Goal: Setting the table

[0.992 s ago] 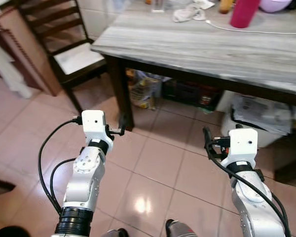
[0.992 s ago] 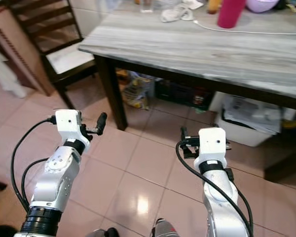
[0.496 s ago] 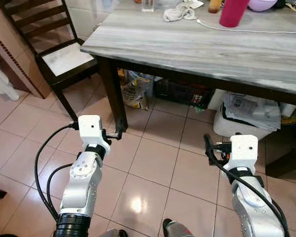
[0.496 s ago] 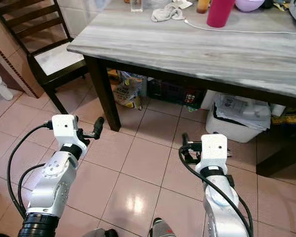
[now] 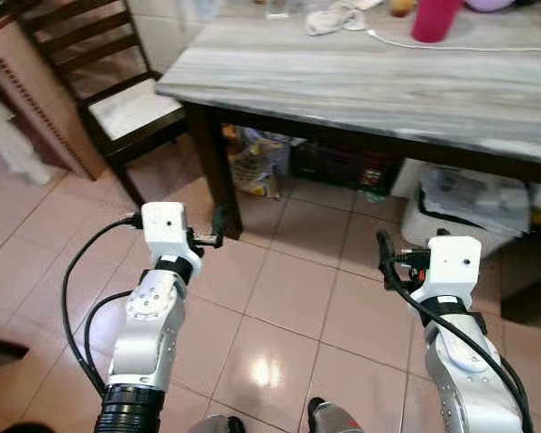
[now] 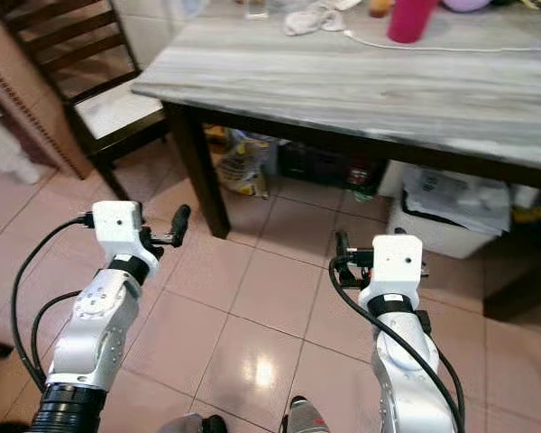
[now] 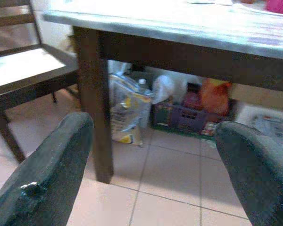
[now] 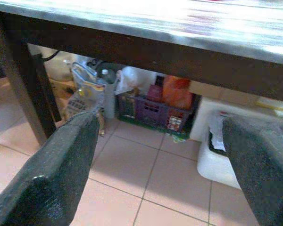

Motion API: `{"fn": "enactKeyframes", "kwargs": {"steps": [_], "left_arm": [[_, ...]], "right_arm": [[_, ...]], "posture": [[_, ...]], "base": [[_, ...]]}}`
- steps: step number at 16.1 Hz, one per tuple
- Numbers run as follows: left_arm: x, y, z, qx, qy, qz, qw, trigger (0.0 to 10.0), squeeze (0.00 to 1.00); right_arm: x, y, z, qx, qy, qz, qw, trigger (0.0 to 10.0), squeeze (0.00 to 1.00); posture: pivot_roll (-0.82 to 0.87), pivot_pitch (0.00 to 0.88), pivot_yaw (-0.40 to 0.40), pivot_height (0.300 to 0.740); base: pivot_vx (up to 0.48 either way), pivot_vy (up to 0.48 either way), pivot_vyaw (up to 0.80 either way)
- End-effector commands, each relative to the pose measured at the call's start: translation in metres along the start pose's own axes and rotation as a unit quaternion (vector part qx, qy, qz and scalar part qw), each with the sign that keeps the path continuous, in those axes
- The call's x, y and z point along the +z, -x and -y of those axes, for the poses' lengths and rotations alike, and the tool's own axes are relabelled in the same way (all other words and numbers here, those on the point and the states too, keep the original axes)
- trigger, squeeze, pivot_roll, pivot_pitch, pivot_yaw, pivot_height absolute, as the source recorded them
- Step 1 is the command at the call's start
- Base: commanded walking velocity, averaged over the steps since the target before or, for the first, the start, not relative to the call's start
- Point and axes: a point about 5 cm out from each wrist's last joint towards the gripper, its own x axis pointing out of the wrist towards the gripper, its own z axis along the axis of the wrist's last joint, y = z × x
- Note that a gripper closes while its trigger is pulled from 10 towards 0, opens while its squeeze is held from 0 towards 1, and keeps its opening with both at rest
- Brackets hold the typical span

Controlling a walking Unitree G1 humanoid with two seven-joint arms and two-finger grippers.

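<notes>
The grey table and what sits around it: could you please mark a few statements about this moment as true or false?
1. A pink cup stands on the grey table. True.
2. The left pincer is shut on a cloth. False: its fingers are spread apart with nothing between them, and the white cloth lies on the table.
3. A dark wooden chair stands at the table's left end. True.
4. The right pincer rests on the tabletop. False: it is held low over the tiled floor, below the table's edge, fingers apart.
5. Bags and a purple crate sit under the table. True.
</notes>
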Motion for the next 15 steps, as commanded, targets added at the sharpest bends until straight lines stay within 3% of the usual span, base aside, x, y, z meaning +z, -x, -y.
{"fn": "enactKeyframes", "kwargs": {"steps": [1,6,11,15], "left_arm": [[-0.0019,0.0006,-0.0027,0.003,-0.002,-0.008,1.0,10.0,0.0],[-0.0034,0.0009,-0.0004,0.001,0.0,-0.012,1.0,10.0,0.0],[-0.0053,0.0005,0.0004,0.004,0.006,-0.015,1.0,10.0,0.0],[-0.0056,0.0006,-0.0001,0.005,0.006,-0.016,1.0,10.0,0.0]], "right_arm": [[-0.0016,0.0005,-0.004,0.005,-0.004,-0.004,1.0,10.0,0.0],[-0.0002,-0.0009,-0.0036,0.009,-0.001,-0.003,1.0,10.0,0.0],[-0.0017,0.0005,-0.0035,0.015,0.003,-0.007,1.0,10.0,0.0],[-0.0018,0.001,-0.003,0.019,0.008,-0.006,1.0,10.0,0.0]], "posture": [[-0.3,0.208,0.095,0.74],[-0.3,0.209,0.088,0.74],[-0.3,0.211,0.081,0.74],[-0.31,0.212,0.077,0.74]], "base": [[0.0,0.0,-0.8],[0.0,0.0,-0.8],[0.0,-0.303,-0.77],[0.0,-0.316,0.0]]}}
